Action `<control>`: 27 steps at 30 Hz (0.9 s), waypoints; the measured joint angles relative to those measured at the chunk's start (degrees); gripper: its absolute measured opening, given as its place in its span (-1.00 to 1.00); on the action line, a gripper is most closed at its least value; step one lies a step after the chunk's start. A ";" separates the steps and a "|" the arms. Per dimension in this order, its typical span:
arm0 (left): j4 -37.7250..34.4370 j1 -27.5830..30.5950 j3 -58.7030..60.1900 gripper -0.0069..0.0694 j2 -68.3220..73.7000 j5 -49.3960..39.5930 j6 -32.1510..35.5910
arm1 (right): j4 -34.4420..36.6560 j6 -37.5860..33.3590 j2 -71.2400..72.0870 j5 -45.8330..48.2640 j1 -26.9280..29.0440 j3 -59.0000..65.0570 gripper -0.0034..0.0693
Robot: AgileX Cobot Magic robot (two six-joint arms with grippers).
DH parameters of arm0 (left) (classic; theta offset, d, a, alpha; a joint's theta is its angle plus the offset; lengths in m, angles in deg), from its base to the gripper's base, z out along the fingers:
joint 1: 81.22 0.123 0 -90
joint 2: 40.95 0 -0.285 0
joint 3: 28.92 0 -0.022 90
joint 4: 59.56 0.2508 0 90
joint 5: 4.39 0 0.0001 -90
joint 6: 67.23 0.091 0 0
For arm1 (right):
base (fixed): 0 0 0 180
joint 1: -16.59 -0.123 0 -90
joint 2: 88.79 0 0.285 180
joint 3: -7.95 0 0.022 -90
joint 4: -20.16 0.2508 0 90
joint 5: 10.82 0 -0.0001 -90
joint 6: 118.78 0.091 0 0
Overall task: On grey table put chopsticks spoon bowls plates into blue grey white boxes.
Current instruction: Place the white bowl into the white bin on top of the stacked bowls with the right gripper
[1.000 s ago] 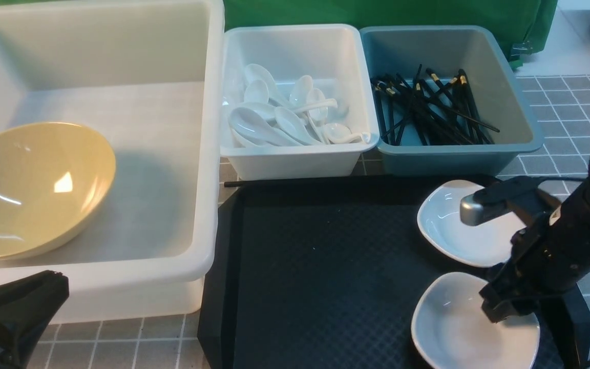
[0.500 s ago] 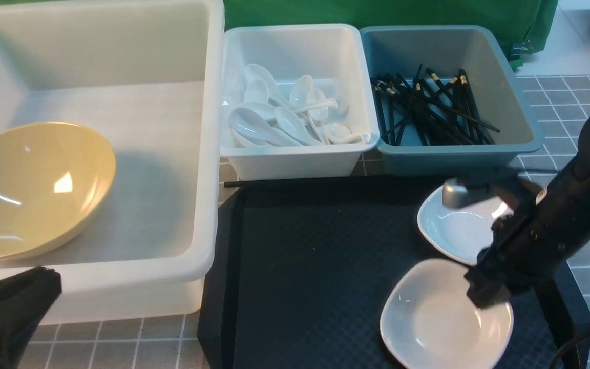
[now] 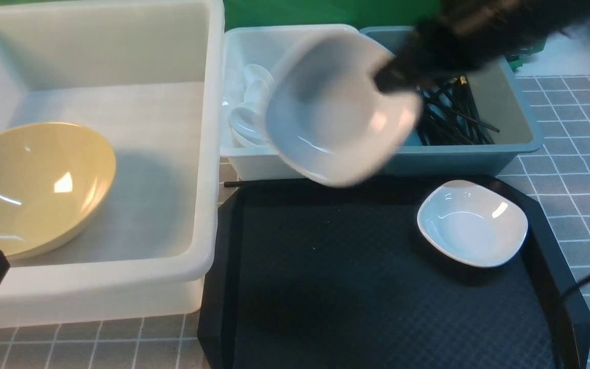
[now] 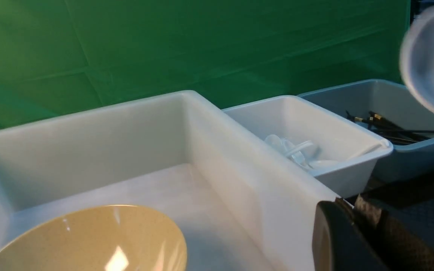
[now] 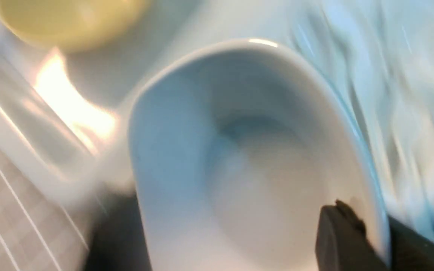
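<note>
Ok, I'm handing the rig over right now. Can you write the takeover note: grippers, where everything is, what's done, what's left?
Right gripper: shut on the rim of one white plate, held tilted in the air above the white box and blue-grey box; the picture is blurred.
Left gripper: shut, nothing seen in it, in the air by the large tub.
Done: yellow bowl in the large tub, spoons in the white box, chopsticks in the blue-grey box.
Left: box the held plate, then the second plate on the black tray. A thin black stick, possibly a chopstick, lies along the tray's far edge.
</note>
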 joint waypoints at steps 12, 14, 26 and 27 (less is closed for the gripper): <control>0.00 0.00 0.00 -0.78 0.00 -0.10 0.00 | -20.69 11.82 -35.87 1.30 -18.92 -39.50 -0.74; 0.00 0.00 0.00 -0.78 0.00 -0.10 0.00 | -22.76 13.28 -39.58 4.13 -20.09 -43.67 -0.74; 0.18 0.00 0.00 -0.78 0.00 -0.10 0.25 | -26.18 18.59 -44.99 8.71 -23.10 -47.18 -0.57; 0.22 0.00 0.00 -0.78 0.00 -0.10 0.25 | -26.18 19.14 -45.18 8.71 -23.36 -47.18 -0.48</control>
